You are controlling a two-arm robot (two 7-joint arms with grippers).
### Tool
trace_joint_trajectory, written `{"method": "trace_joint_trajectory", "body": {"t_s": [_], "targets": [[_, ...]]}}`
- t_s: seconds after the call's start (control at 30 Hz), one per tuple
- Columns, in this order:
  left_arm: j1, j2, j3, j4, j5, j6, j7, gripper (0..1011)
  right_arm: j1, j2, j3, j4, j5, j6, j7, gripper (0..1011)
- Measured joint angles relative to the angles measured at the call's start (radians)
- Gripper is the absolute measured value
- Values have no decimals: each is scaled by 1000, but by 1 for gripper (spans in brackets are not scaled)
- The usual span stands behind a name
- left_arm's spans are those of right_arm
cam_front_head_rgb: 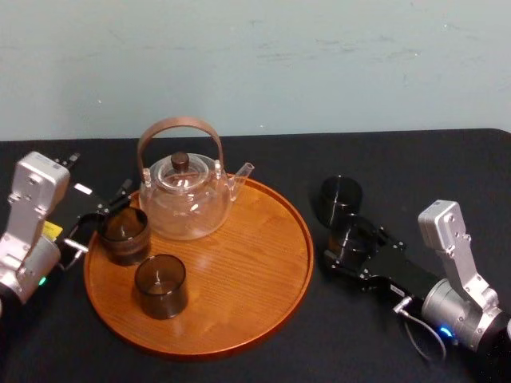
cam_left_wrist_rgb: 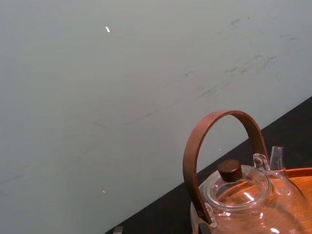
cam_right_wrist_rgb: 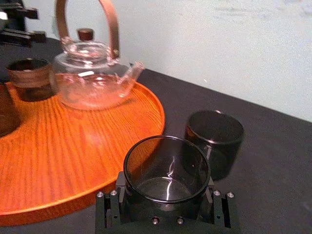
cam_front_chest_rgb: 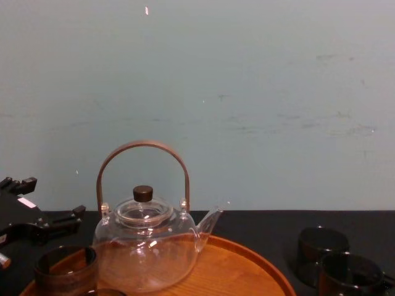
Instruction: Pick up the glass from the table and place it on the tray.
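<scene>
The glass (cam_right_wrist_rgb: 165, 163) sits nearest, pinched in the right pincer (cam_front_head_rgb: 351, 239) just right of the tray (cam_front_head_rgb: 271, 303), beside a second dark glass (cam_right_wrist_rgb: 214, 141). The grasp looks made, so lifting over the rim seems next. The right wrist view shows that grip, while the head view adds bare tray wood for landing and the left pincer (cam_front_head_rgb: 100, 219), spread, at the tray's left edge.

My two arms wear boxy silver-grey wrist housings; the black left gripper (cam_front_head_rgb: 100, 219) carries yellow and white labels, the black right gripper (cam_front_head_rgb: 352, 239) silver screws, with a thin grey cable (cam_front_head_rgb: 409, 329) looped behind.
</scene>
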Motion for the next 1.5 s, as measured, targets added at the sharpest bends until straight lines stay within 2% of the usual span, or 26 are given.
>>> {"method": "trace_joint_trajectory", "body": {"t_s": [0.3,0.47,0.9,1.5], "targets": [[0,0,0,0,0,0,0,1001,-15,7,-33,-64,-1,-4,25,905],[0,0,0,0,0,0,0,1001,-9,2,-58,-73,-3,-5,38,905],[0,0,0,0,0,0,0,1002,43,-39,-149,-44,-20,-5,67,905],[0,0,0,0,0,0,0,1001,95,-83,-223,-3,-31,-5,83,905]]}}
